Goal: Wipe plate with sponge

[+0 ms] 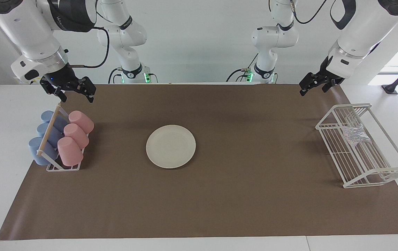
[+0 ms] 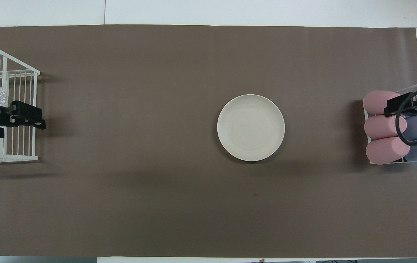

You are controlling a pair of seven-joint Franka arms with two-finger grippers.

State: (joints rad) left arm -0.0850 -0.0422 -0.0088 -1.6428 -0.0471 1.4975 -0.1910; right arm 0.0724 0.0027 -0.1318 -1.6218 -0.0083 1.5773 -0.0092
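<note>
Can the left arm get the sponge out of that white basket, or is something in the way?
Probably yes. The sponge lies alone in the open-topped wire basket, with nothing on it. The left gripper, open, hangs in the air by the basket's end nearer the robots, so it looks free to come down from above.

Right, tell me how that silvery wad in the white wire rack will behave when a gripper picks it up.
The sponge looks crumpled and cloth-like, so it will probably squash and droop rather than hold its shape. Being small beside the plate, it is likely light. Lying in the wire rack, it might snag on the bars.
</note>
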